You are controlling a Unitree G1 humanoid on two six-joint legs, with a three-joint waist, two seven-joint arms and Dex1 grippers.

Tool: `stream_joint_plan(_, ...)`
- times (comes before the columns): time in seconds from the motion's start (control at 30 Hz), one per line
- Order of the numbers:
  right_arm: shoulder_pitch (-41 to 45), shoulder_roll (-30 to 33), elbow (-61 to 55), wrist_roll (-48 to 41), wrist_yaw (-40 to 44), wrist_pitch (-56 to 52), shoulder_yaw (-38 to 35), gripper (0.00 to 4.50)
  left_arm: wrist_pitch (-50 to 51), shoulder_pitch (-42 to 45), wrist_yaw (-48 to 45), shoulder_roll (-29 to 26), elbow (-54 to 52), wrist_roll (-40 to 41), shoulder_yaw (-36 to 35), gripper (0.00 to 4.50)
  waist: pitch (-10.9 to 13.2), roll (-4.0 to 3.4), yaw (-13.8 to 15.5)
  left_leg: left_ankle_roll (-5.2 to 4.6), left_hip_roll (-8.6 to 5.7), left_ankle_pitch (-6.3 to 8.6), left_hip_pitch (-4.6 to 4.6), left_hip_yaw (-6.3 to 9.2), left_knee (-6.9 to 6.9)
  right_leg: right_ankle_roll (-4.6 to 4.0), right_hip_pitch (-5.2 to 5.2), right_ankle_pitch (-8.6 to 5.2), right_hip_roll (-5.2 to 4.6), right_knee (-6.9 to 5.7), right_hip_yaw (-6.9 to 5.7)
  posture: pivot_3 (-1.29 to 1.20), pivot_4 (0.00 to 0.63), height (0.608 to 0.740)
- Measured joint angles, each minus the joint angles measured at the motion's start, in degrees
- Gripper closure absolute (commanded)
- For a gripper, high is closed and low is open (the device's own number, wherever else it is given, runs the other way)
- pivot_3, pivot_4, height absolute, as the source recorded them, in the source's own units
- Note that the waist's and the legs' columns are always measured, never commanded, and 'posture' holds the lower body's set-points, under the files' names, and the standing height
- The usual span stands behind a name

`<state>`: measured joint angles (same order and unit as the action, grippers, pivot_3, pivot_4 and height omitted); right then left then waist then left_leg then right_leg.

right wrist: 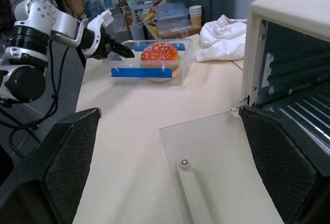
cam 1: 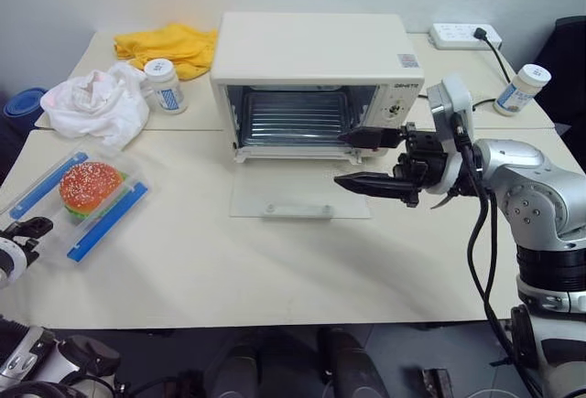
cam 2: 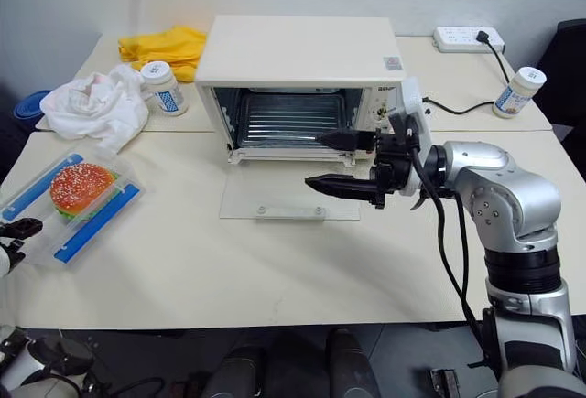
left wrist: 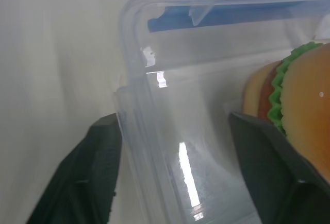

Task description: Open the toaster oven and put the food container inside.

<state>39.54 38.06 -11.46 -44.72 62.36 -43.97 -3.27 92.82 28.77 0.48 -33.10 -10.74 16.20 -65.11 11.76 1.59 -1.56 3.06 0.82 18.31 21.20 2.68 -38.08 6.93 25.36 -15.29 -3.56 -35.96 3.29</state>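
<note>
Closing in on the clear rectangular plastic food container (cam 1: pixel 81 204) with blue side clips and a sesame-bun burger, the left hand (right wrist: pixel 117 49) straddles its near corner wall, fingers either side, not clenched yet. Container sits on the cream table (cam 1: pixel 275 270) at its left edge. Right hand (cam 1: pixel 366 158) hangs released over the dropped glass door. Farther back, cream-white boxy toaster oven (cam 1: pixel 311 50) is open, empty. Opening done; grasp and insertion left.

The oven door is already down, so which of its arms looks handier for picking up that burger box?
Probably the left. Its left gripper is already at the food container, fingers straddling one corner wall. The right gripper hangs open in front of the toaster oven, far from it.
</note>
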Motion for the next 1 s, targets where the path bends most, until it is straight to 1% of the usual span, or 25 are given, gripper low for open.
stream_joint_plan(0.03,-0.27,0.25,-0.21,-0.06,-0.09,-0.04,-0.14,0.00,0.00,0.08,0.17,-0.25,0.30,-0.05,0.05,2.35,0.00,0.00,0.00,0.00,0.00,0.00,0.00,0.00,0.00,0.00,0.00,0.00,0.00,0.01,0.00,0.00,0.150,0.740)
stream_joint_plan(0.07,-0.51,0.52,-0.44,-0.09,-0.13,-0.09,-0.42,0.00,0.01,0.14,0.34,-0.39,0.55,-0.15,0.14,2.57,0.00,0.00,0.01,0.00,0.00,0.00,0.01,0.01,0.00,0.00,0.00,0.00,0.00,0.01,-0.01,0.00,0.150,0.740)
stream_joint_plan(0.23,-0.57,2.40,-0.96,-0.95,-0.02,-0.69,-1.73,0.00,0.01,0.98,0.89,-1.06,2.23,-0.35,0.81,4.09,0.00,0.00,-0.01,0.00,0.00,0.00,0.01,0.01,0.00,0.00,0.00,0.00,0.01,0.02,-0.01,0.00,0.150,0.740)
stream_joint_plan(0.3,-1.31,4.47,-1.27,-1.08,0.95,-1.08,-1.78,0.00,0.09,0.90,0.60,-1.35,2.58,0.17,1.81,4.44,0.00,0.00,0.03,0.00,0.00,0.00,0.02,0.01,0.01,0.00,0.00,0.00,0.00,0.03,-0.02,0.00,0.150,0.740)
stream_joint_plan(0.4,-2.32,7.17,-1.31,-2.31,2.40,-2.17,-3.53,0.00,0.09,-0.47,-0.50,-2.81,2.64,2.30,4.31,4.45,0.00,0.03,0.01,0.00,0.01,0.00,0.05,0.01,0.01,0.00,0.01,0.00,0.00,0.05,-0.01,0.00,0.150,0.740)
stream_joint_plan(0.5,-3.88,9.68,-1.83,-2.82,2.73,-2.50,-6.10,0.00,0.18,-0.94,-2.98,-5.06,2.92,7.56,6.20,4.45,-0.01,0.07,0.01,0.01,0.03,0.01,0.07,0.02,0.01,0.00,0.01,0.00,0.02,0.07,-0.02,0.00,0.150,0.740)
stream_joint_plan(0.67,-8.81,10.75,-3.97,-4.46,1.50,-3.60,-8.82,0.00,0.15,-4.09,-7.86,-12.64,4.14,20.46,10.49,4.45,-0.02,0.09,-0.24,0.02,0.06,0.02,0.02,-0.04,0.05,-0.01,0.04,-0.01,0.03,0.05,0.05,0.00,0.150,0.740)
stream_joint_plan(0.77,-11.69,10.75,-4.66,-4.74,-0.12,-3.71,-9.91,0.00,0.14,-4.43,-8.63,-16.00,4.25,29.41,15.41,4.45,-0.02,0.09,-0.05,0.02,0.02,0.02,0.04,-0.04,0.03,-0.01,0.03,-0.01,-0.01,0.05,0.07,0.00,0.150,0.740)
stream_joint_plan(0.83,-13.13,10.79,-5.30,-5.04,-1.11,-3.73,-11.02,0.00,0.19,-2.62,-6.96,-16.01,3.33,34.58,19.82,4.45,-0.02,0.09,0.29,0.01,-0.02,0.01,0.06,0.00,0.02,0.00,0.01,0.00,-0.07,0.05,0.04,0.00,0.150,0.740)
stream_joint_plan(0.9,-14.55,10.80,-6.43,-5.38,-1.92,-3.72,-11.57,0.00,0.18,0.65,-2.79,-14.01,1.65,40.72,24.74,4.45,-0.02,0.09,0.80,0.01,-0.04,0.01,0.07,0.00,-0.01,0.05,-0.02,0.03,-0.06,0.08,0.06,0.00,0.150,0.740)
stream_joint_plan(0.93,-14.86,10.81,-6.63,-5.62,-2.03,-3.72,-11.64,0.00,0.20,1.43,-1.60,-13.39,1.32,42.62,26.10,4.45,-0.02,0.09,0.81,0.01,-0.03,0.01,0.07,0.00,-0.01,0.05,-0.02,0.03,-0.06,0.08,0.06,0.00,0.150,0.740)
stream_joint_plan(1.0,-17.47,11.04,-7.58,-6.19,-2.71,-3.73,-13.72,0.00,0.23,5.53,4.79,-9.60,0.43,47.46,30.07,4.45,-0.02,0.10,1.15,0.00,-0.02,0.02,0.08,0.01,-0.01,0.06,-0.01,0.03,-0.04,0.08,0.05,0.00,0.150,0.740)
